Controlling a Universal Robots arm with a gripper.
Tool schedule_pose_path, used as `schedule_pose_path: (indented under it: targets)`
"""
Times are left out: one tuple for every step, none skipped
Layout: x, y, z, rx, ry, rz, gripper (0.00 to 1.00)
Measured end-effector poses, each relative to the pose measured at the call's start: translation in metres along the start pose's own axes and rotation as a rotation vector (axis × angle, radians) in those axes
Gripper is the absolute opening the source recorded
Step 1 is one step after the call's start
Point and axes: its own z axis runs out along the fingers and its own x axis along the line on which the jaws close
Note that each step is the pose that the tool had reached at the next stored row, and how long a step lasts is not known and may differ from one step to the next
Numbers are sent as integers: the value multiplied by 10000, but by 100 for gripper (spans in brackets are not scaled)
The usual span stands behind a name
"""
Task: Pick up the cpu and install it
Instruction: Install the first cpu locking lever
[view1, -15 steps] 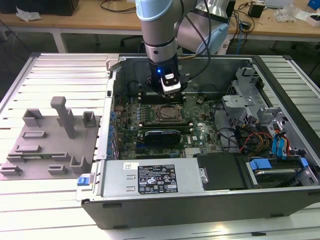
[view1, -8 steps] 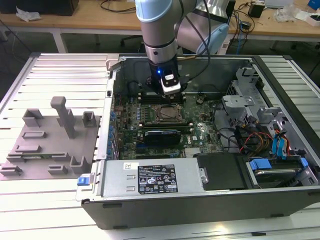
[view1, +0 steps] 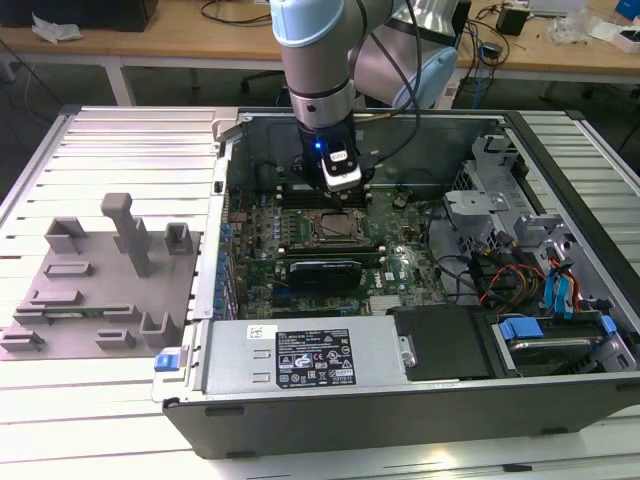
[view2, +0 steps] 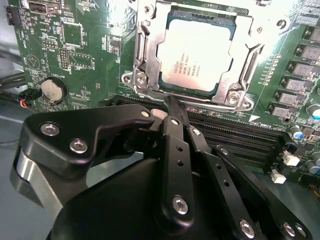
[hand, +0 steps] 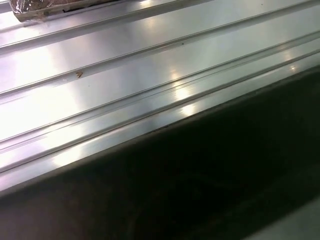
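While one arm reaches down into the open computer case (view1: 400, 400), its gripper (view1: 338, 178) hangs just above the far edge of the socket (view1: 333, 228) on the motherboard (view1: 400, 260). Seen in the second wrist view, the gripper (view2: 170, 107) has its black fingers (view2: 172, 122) drawn together with nothing between them, the tips poised close over the socket's (view2: 145, 65) near rim. One cpu (view2: 197, 57) is on show: it lies flat inside that socket, its pale silver top facing up, ringed by the metal frame. Faint print runs across the cpu's top, too small to make out.

Beside the socket, toward the gripper, run several long black memory slots (view2: 240, 130). One round coin cell (view2: 53, 91) sits on the board well away from the socket. One white-and-black label (view1: 313, 357) covers the grey power supply box (view1: 300, 355) on the near side of the case from the socket; its writing cannot be read. One blue tab (view1: 170, 358) sticks out at the case's corner, and more blue pieces (view1: 520, 328) sit among the drive bays beyond the socket toward the exterior view's right.

Outside the case, on the ribbed metal table (view1: 100, 400), stands one grey fixture plate (view1: 100, 290) carrying several grey blocks, one tall post (view1: 128, 230) among them. The first wrist view shows ribbed metal (hand: 125, 75) above a dark edge.
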Motion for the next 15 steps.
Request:
schedule_pose_path:
  targets:
    - [0,-1,0,1,0,0,11]
    - [0,-2,0,1,1,0,11]
    - [-4,-9,0,0,0,-1,11]
    - [-8,-16,0,3,0,-1,11]
    - [-12,-21,0,2,0,-1,11]
    - [-17,-27,1,1,1,-1,11]
    - [-21,-32,1,2,1,0,11]
    - [-29,-38,2,2,1,-1,11]
    - [-38,-42,3,-1,1,-1,11]
    - [-45,-45,5,-2,1,1,11]
    - [-51,-47,5,-4,2,1,11]
    - [-58,-50,6,-10,4,3,11]
    - [-65,-52,7,-14,7,4,11]
    - [-71,-53,7,-20,10,6,11]
    - [-78,-53,8,-43,19,10,11]
